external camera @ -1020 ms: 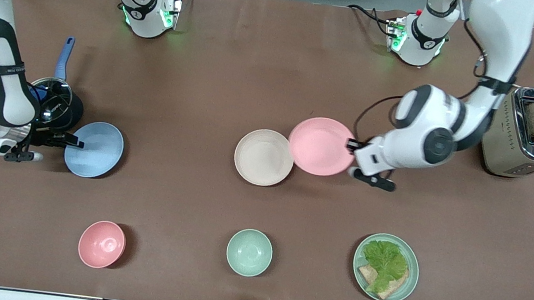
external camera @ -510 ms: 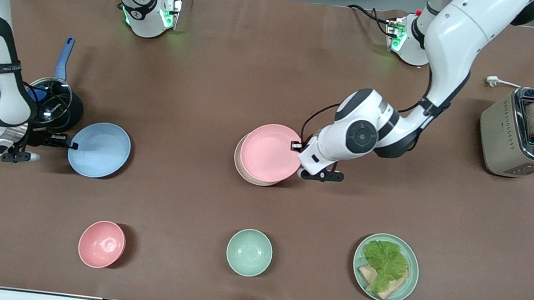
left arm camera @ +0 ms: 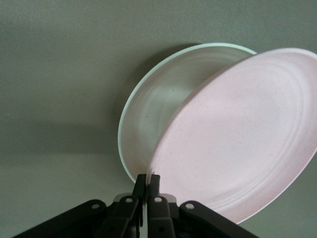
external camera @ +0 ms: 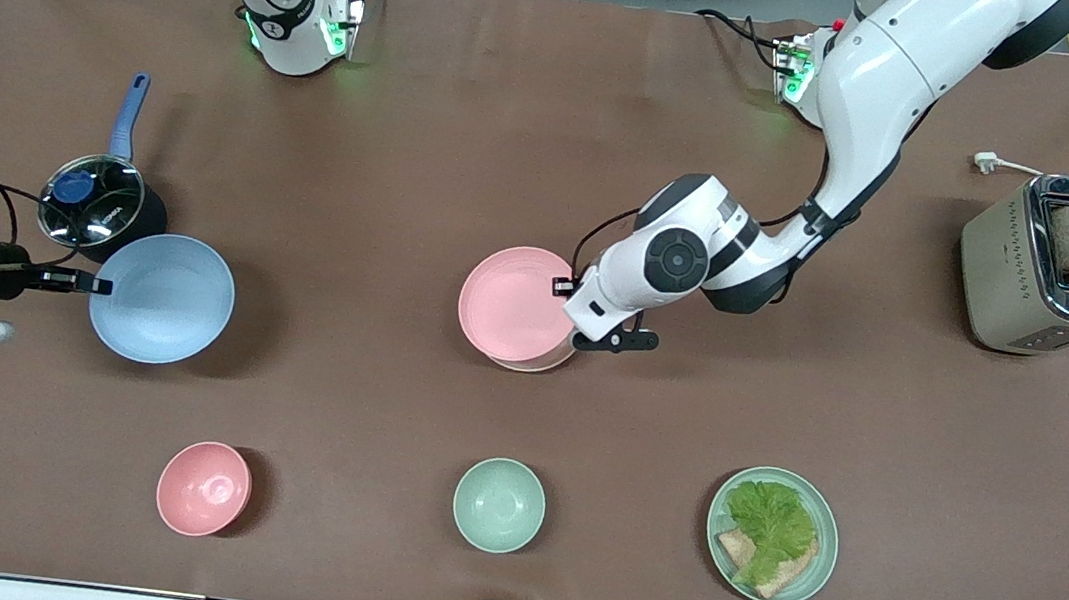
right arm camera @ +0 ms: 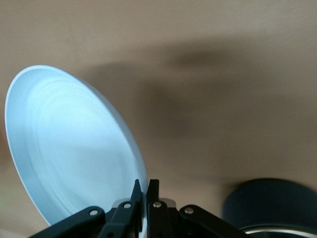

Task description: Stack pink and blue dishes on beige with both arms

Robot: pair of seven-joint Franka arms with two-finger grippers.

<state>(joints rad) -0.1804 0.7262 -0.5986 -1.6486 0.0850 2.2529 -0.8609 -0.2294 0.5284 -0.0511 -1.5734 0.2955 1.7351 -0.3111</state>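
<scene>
The pale pink plate (external camera: 506, 301) hangs tilted just over the beige plate (external camera: 532, 364), which shows only as a thin rim beneath it. My left gripper (external camera: 561, 287) is shut on the pink plate's rim. In the left wrist view the pink plate (left arm camera: 242, 134) covers half of the beige plate (left arm camera: 158, 109), with the left gripper (left arm camera: 147, 179) clamped on its edge. Toward the right arm's end, the pale blue plate (external camera: 162, 298) is held tilted above the table, with my right gripper (external camera: 98, 285) shut on its rim. The right wrist view shows the blue plate (right arm camera: 69, 148) and the right gripper (right arm camera: 144, 186).
A dark saucepan (external camera: 98, 202) with a glass lid and blue handle stands beside the blue plate. Nearer the front camera sit a pink bowl (external camera: 203, 488), a mint bowl (external camera: 498, 504) and a mint-green plate (external camera: 818, 564) with lettuce and bread. A toaster (external camera: 1001, 273) stands at the left arm's end.
The left arm has carried the pink plate from beside the beige plate to over it. The right gripper has lifted the blue plate and drawn back a little toward its end.
</scene>
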